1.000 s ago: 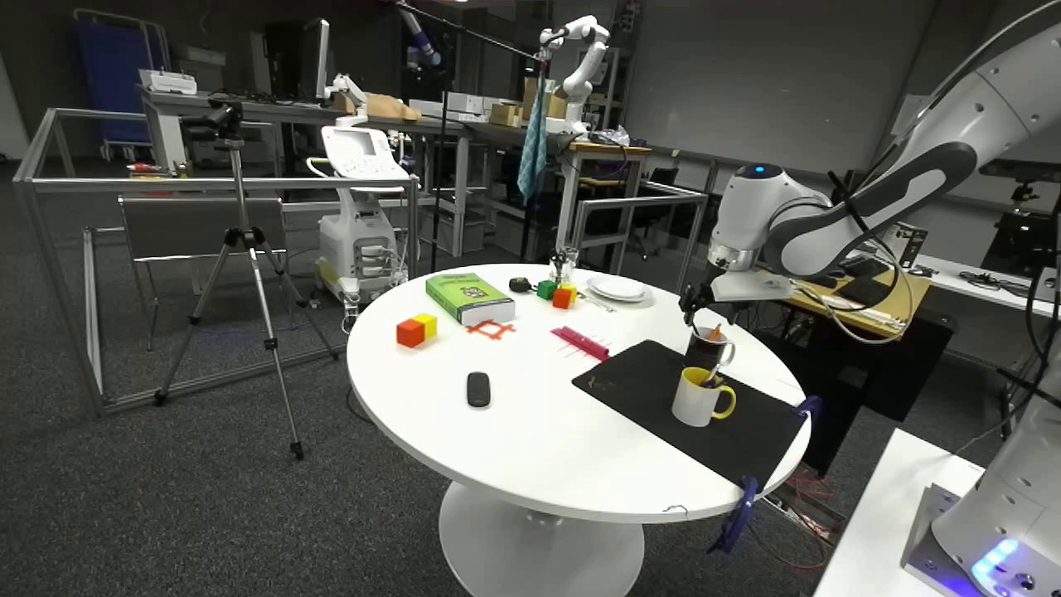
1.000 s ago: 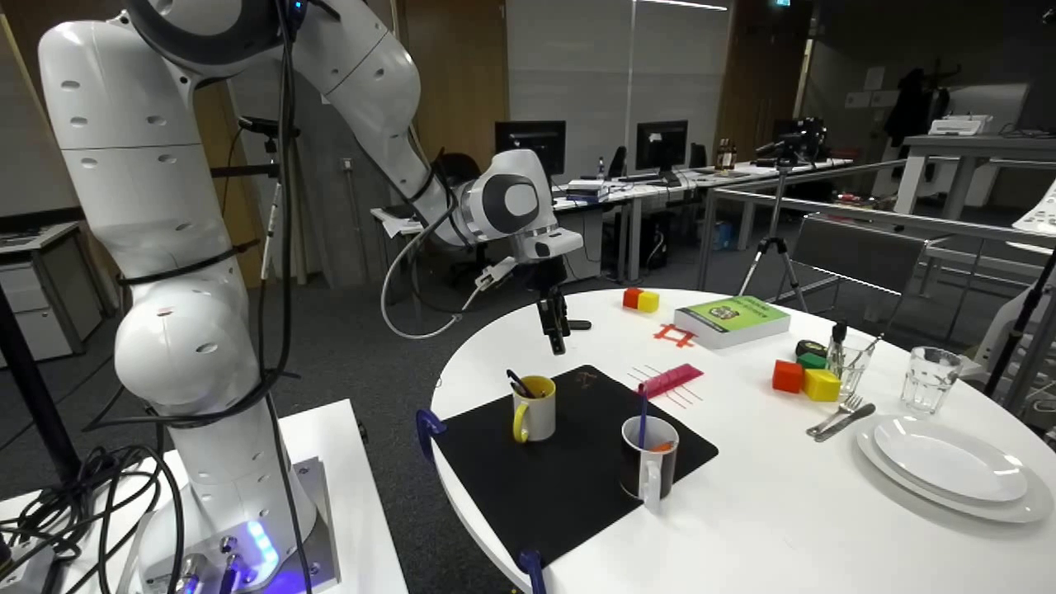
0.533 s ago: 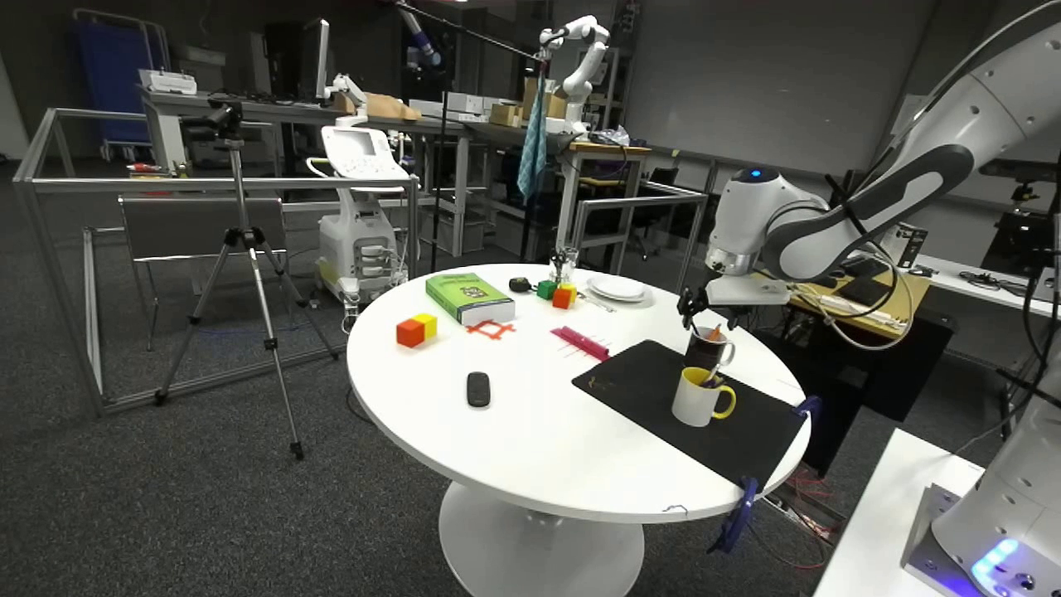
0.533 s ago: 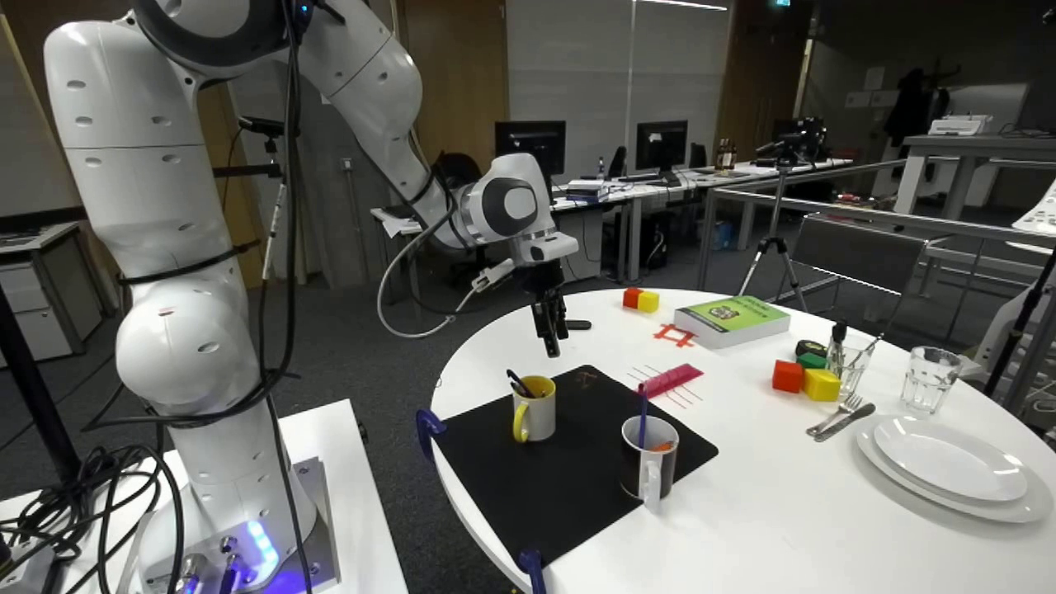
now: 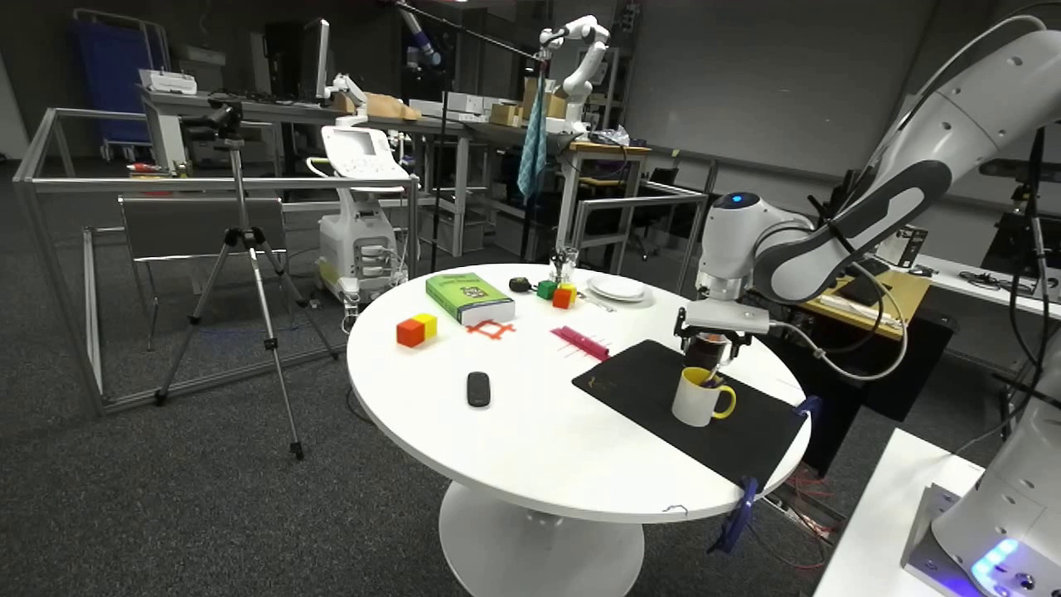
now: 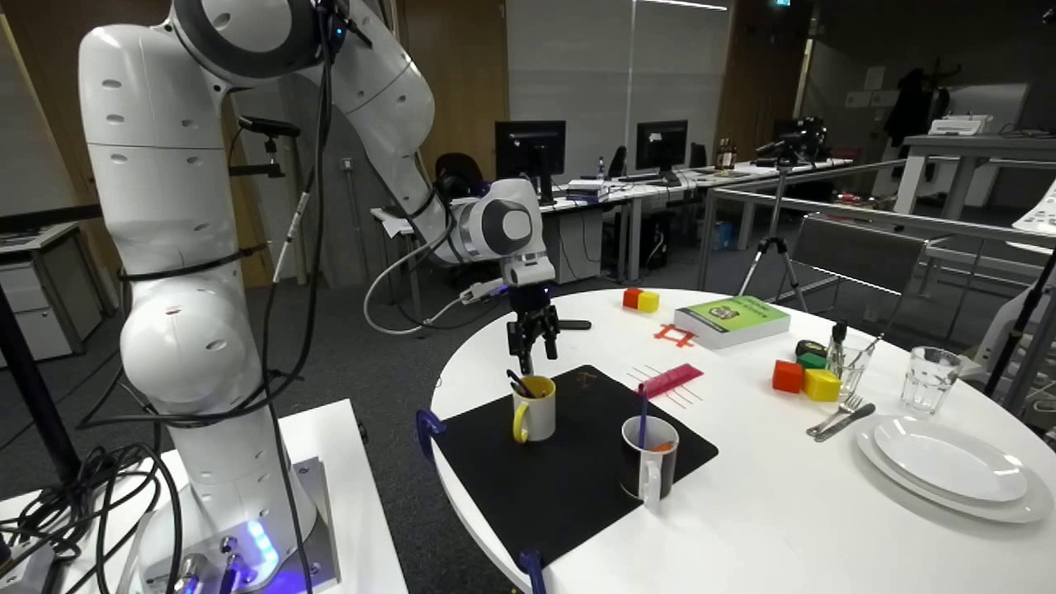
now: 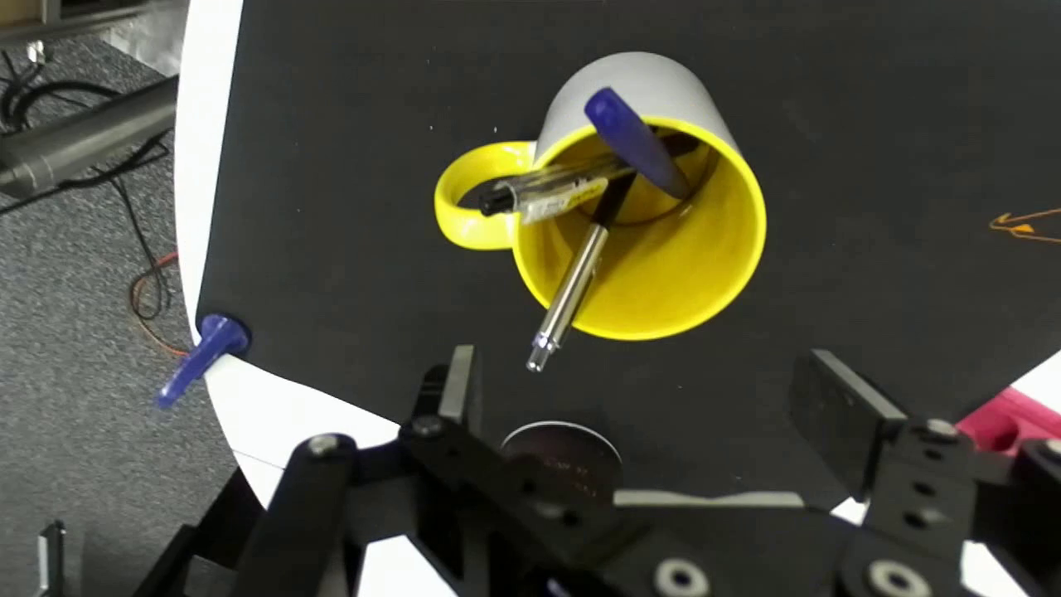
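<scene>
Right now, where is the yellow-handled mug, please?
In an exterior view, the yellow-handled mug stands on the black mat, left of the dark mug and just below the open end effector in the picture.

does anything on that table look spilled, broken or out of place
Nothing stands out. The white mug and dark mug stand upright, and no spill or breakage shows. Pens lean loosely out of the white mug, nothing unusual. The mat reaches the edge of the table, but blue clamps sit there, so that seems deliberate.

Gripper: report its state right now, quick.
Gripper: open, jaws wide apart, holding nothing.
</scene>
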`<state>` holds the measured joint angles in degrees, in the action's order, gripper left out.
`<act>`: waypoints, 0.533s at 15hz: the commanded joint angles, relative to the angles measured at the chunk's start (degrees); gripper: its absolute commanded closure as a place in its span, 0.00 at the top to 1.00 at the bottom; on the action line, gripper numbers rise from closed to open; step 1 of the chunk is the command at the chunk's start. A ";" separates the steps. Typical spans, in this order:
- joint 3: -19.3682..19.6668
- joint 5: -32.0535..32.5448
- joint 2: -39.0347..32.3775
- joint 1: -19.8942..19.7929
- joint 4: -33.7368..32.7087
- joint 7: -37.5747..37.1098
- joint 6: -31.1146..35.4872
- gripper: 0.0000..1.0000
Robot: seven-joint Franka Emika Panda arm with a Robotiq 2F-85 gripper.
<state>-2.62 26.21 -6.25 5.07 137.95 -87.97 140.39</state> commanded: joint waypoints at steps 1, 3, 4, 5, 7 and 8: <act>0.75 1.40 -1.13 1.96 -0.51 -8.40 -2.91 1.00; 1.07 2.59 -1.24 2.64 -0.37 -12.60 -3.02 1.00; 1.26 3.48 -1.13 2.94 -0.17 -14.92 -2.74 1.00; 1.41 4.51 -1.08 3.22 -0.09 -16.98 -2.74 1.00; 1.44 6.49 -1.07 3.39 0.03 -20.62 -3.08 1.00; 1.47 7.36 -1.19 3.48 -0.03 -21.98 -3.50 1.00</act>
<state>-2.10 30.65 -8.18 7.28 137.95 -105.20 139.37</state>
